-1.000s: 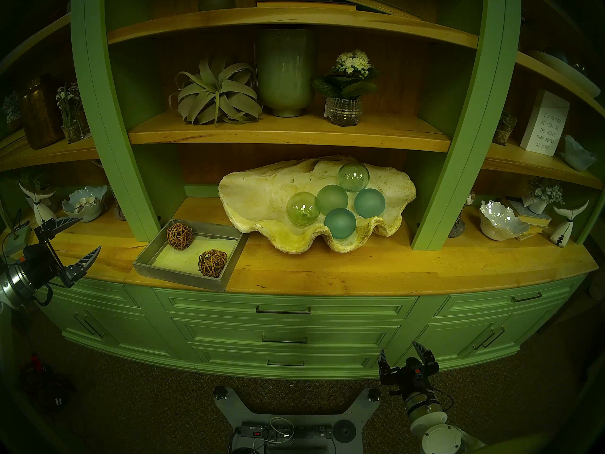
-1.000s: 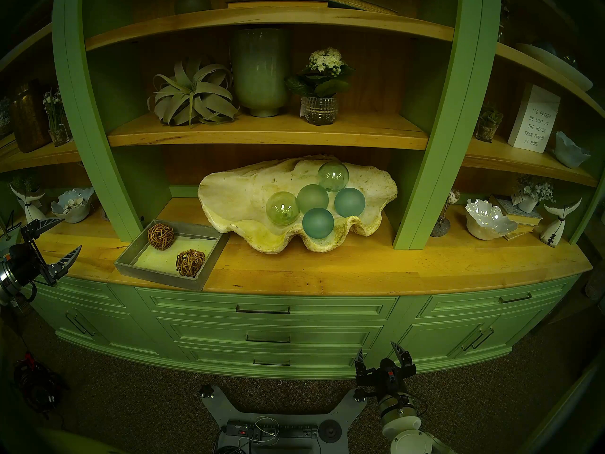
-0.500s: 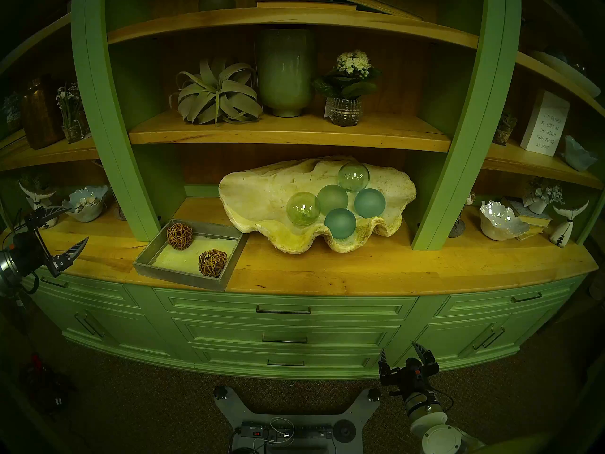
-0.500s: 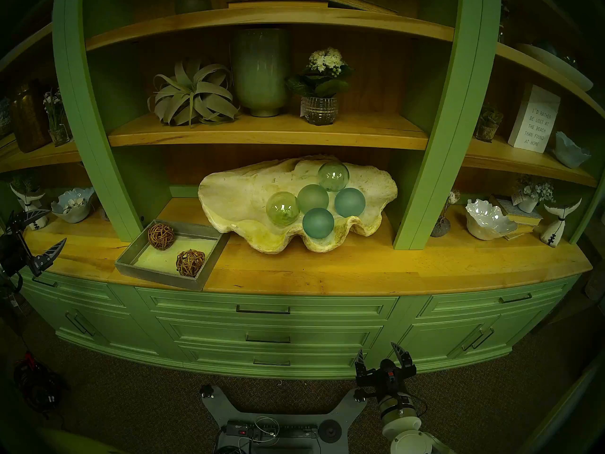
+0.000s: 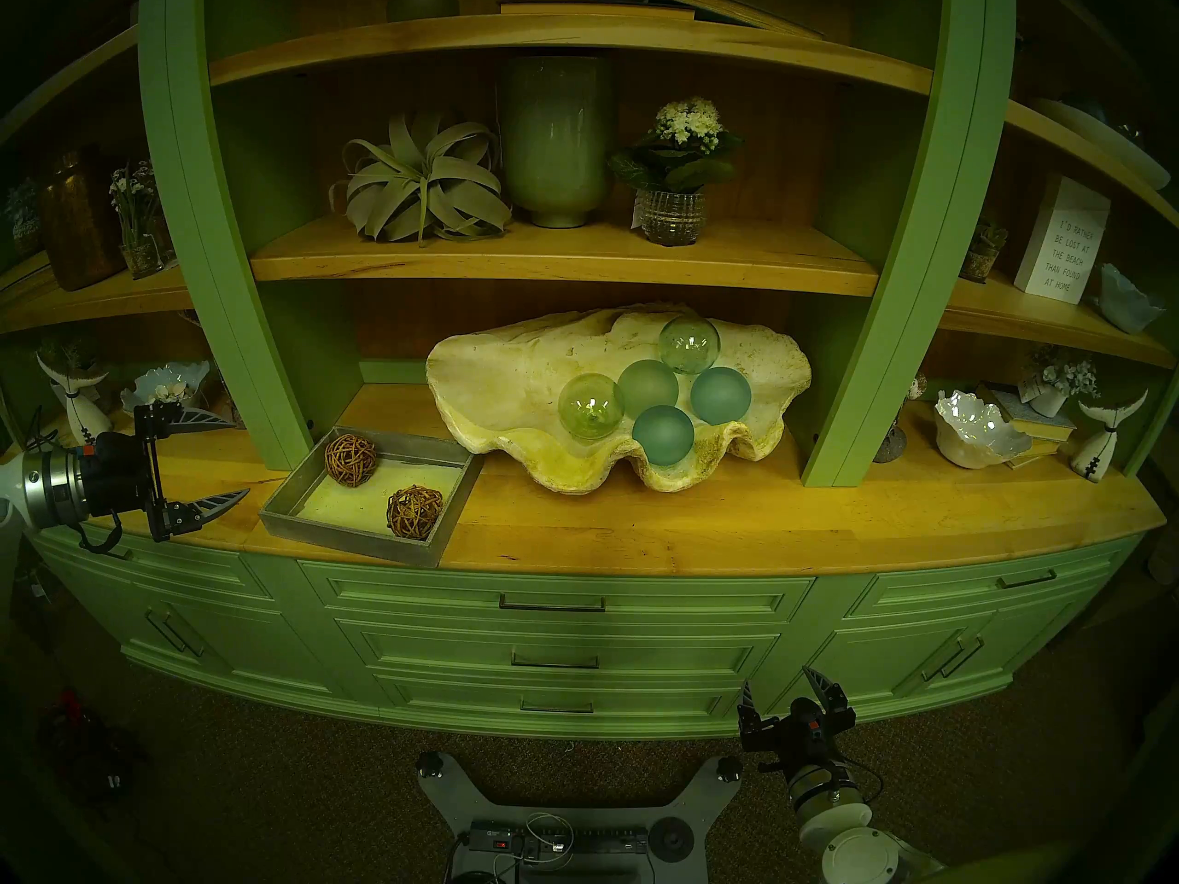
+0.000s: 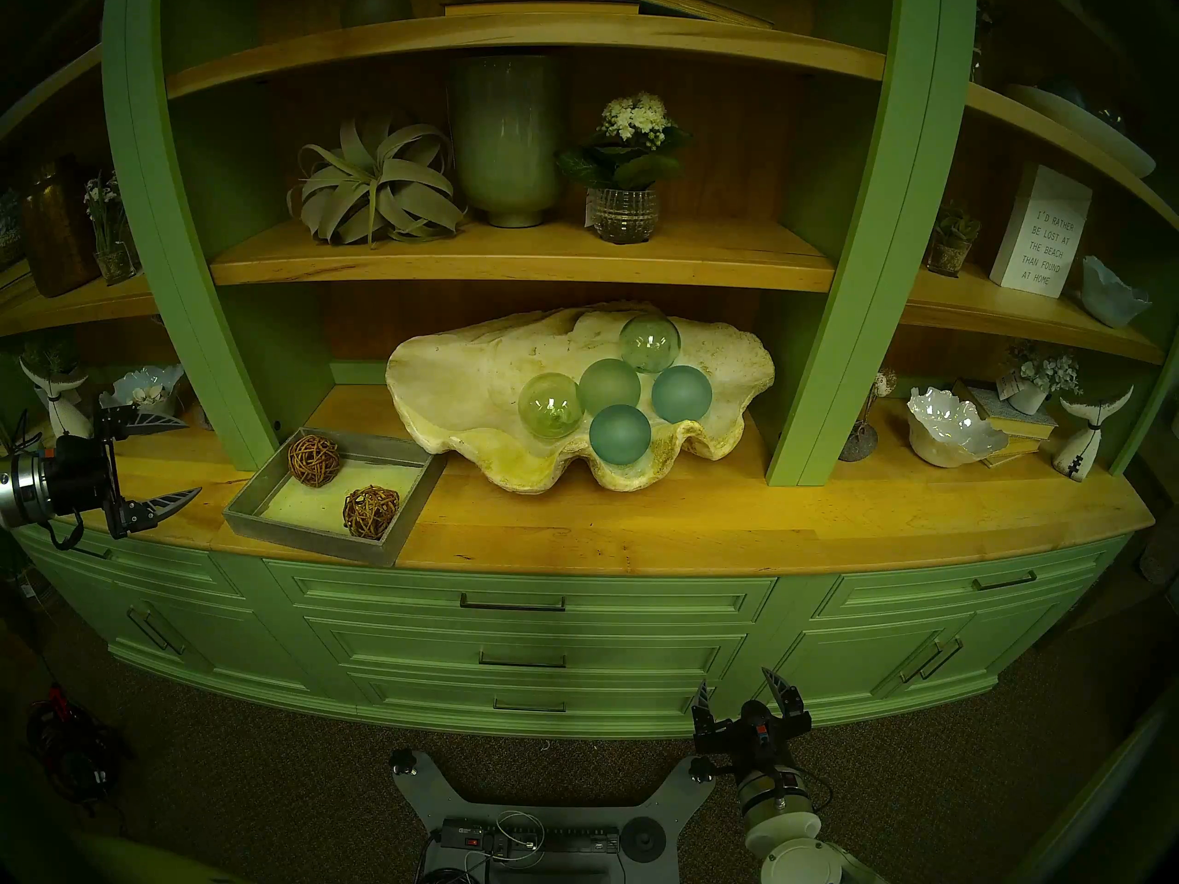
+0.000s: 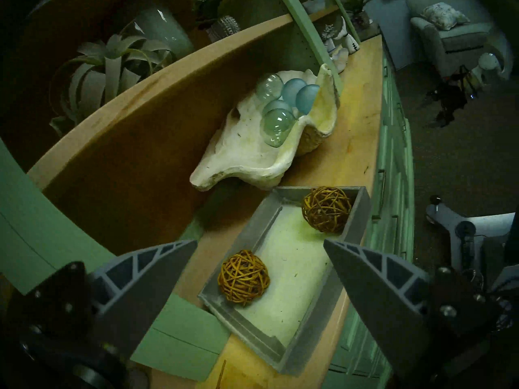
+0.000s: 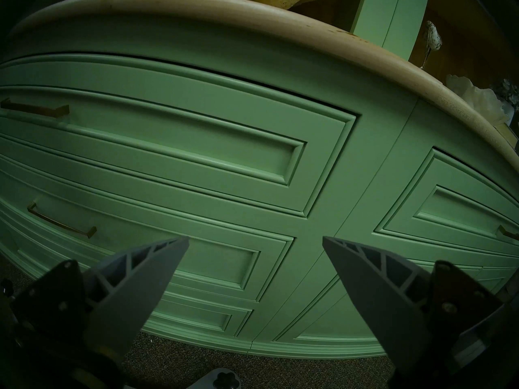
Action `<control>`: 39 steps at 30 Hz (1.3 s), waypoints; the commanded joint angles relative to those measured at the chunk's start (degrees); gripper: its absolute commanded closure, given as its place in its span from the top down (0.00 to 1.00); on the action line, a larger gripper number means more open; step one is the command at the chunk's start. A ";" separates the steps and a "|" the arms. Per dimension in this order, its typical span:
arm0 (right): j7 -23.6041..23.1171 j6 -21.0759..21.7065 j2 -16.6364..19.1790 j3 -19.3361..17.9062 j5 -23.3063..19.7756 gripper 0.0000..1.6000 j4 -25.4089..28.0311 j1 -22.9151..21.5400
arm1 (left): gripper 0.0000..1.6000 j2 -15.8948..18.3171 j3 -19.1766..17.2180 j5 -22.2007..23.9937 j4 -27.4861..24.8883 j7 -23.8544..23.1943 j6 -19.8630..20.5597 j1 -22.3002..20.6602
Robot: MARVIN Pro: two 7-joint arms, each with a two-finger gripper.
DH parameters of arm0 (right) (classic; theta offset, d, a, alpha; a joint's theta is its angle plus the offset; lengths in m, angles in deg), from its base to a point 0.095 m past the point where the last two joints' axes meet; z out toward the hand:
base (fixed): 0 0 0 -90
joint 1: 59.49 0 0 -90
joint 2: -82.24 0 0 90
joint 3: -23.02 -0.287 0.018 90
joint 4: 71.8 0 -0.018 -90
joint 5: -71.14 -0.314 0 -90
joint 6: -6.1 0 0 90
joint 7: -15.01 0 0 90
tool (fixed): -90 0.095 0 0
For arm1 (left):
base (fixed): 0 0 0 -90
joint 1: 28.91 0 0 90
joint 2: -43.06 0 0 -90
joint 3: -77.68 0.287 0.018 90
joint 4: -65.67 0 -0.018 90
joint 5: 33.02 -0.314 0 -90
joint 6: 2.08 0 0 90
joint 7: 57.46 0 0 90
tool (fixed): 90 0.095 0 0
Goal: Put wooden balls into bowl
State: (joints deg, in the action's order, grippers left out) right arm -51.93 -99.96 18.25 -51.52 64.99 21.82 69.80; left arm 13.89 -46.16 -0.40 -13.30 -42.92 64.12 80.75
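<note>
Head views show the worktop [image 5: 702, 525] carrying the clam-shell bowl [image 5: 510, 379] (five glass spheres [image 5: 663, 435] inside), then the grey tray [image 5: 357, 532] holding both wooden balls [image 5: 351, 460]; left hand [image 5: 239, 455] and right hand [image 5: 781, 685] gape empty.

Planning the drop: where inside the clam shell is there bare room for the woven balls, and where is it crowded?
The clam shell's left half is bare, from its left rim to the clear glass sphere. The right half is crowded: five glass spheres clustered together. Both woven balls sit in the grey tray.
</note>
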 commanded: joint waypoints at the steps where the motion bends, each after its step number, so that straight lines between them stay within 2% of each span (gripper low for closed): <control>1: -0.01 -0.35 -0.09 0.01 0.09 1.00 1.17 -0.41 | 1.00 6.91 7.97 2.28 -1.42 1.86 4.18 -6.84; 6: -0.01 -0.36 -0.09 0.01 0.10 1.00 1.16 -0.41 | 1.00 7.42 12.92 4.38 -0.60 3.61 7.28 -9.45; 9: -0.02 -0.36 -0.10 0.01 0.10 1.00 1.13 -0.43 | 1.00 7.84 14.32 5.26 -0.10 3.50 9.01 -10.85; 10: -0.02 -0.35 -0.11 0.01 0.10 1.00 1.10 -0.44 | 1.00 8.42 14.25 5.91 -0.29 3.46 9.87 -10.13; 12: -0.02 -0.35 -0.12 0.02 0.10 1.00 1.02 -0.47 | 1.00 9.47 16.56 6.48 0.06 2.69 12.30 -12.68; 21: -0.03 -0.32 -0.16 0.03 0.09 1.00 0.71 -0.55 | 1.00 11.33 19.99 7.24 0.90 2.85 16.14 -15.62; 39: -0.05 -0.34 -0.25 0.07 0.10 1.00 0.15 -0.72 | 1.00 9.13 30.03 6.98 1.00 4.05 20.08 -23.66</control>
State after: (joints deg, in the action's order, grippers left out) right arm -51.94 -99.96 18.13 -51.45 64.99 20.92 69.73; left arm 23.53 -17.25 5.77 -11.79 -39.23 83.61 62.57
